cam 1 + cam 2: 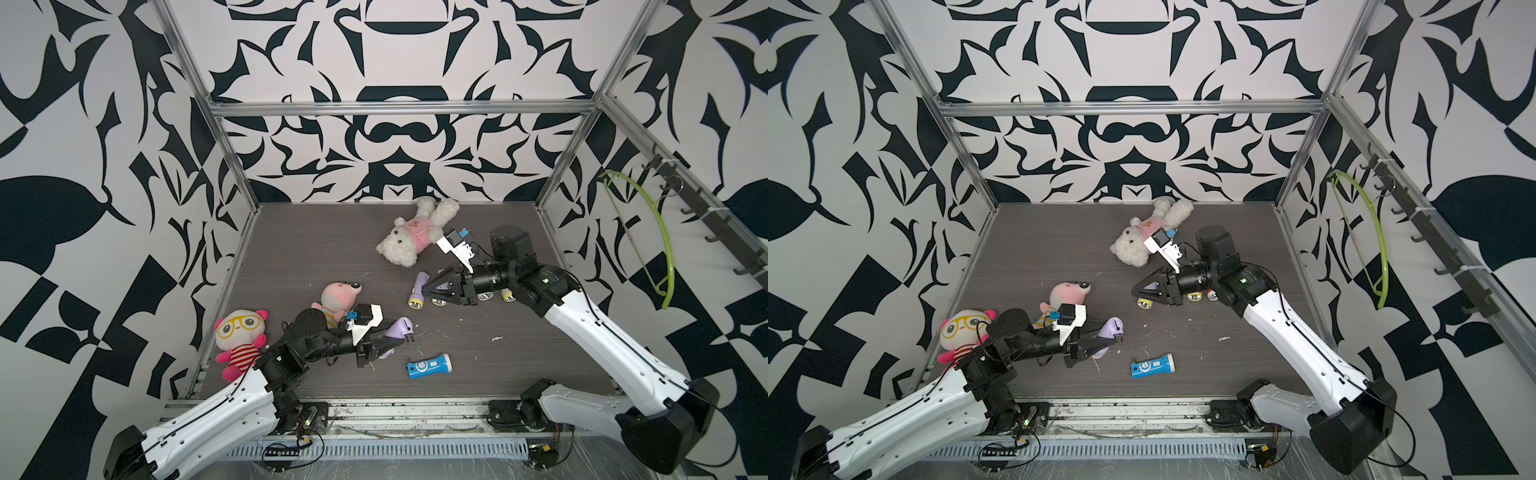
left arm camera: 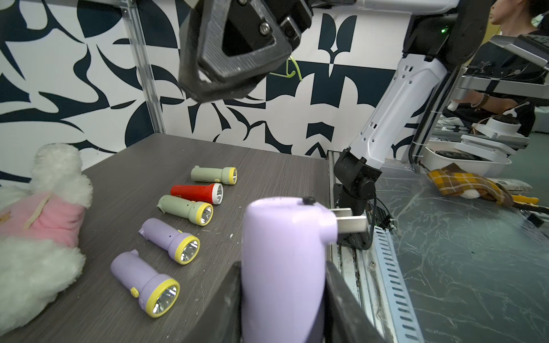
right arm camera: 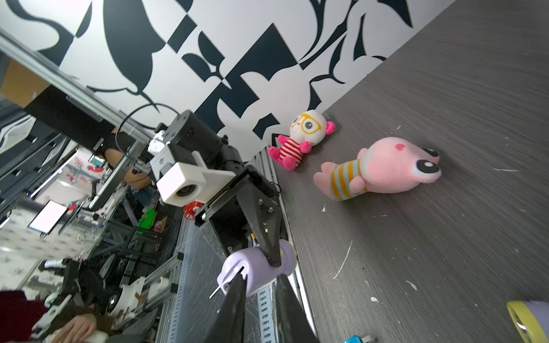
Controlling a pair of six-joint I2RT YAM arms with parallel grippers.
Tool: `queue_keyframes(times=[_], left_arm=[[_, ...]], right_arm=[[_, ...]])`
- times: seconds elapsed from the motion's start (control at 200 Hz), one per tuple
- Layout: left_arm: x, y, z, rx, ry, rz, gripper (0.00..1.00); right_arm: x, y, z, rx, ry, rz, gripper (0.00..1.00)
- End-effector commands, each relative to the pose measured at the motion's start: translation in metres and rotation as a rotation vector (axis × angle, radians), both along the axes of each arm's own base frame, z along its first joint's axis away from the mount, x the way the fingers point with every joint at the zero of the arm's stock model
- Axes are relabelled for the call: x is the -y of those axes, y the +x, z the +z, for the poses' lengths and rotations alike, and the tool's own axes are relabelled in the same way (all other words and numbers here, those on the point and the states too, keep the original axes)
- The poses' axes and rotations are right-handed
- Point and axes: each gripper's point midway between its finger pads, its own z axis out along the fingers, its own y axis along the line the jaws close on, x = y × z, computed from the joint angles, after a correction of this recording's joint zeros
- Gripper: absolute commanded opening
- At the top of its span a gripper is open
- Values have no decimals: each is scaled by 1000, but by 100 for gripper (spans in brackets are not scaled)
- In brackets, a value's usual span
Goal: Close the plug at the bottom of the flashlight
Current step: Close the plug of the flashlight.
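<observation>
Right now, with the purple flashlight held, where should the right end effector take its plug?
I'd pinch the metal prongs flat-on, approaching from their free tips: they jut sideways off the end of the purple flashlight, clear of the left end effector.

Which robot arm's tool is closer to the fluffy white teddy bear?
Right. The right tool hangs close by the white teddy bear, on its near side. The left tool is much farther off, near the front, holding a purple flashlight.
</observation>
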Motion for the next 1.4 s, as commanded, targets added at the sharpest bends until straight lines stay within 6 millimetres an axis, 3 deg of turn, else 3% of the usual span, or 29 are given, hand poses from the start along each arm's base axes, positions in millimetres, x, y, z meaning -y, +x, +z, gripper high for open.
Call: queue_keyframes(times=[0.0, 0.15, 0.39, 0.915, 1.395], left_arm=[[-1, -9, 23, 62, -28, -42, 1], [1, -10, 29, 64, -21, -59, 1], [6, -13, 32, 43, -12, -94, 1], [9, -13, 37, 45, -14, -113, 1], [9, -21, 45, 40, -32, -157, 1]], right_arm=[[-6, -21, 11, 65, 16, 87, 26], [-11, -16, 1, 130, -44, 11, 29], [-8, -13, 1, 170, -50, -45, 34], [-16, -57, -6, 238, -67, 99, 37], [-19, -58, -14, 252, -89, 112, 34]])
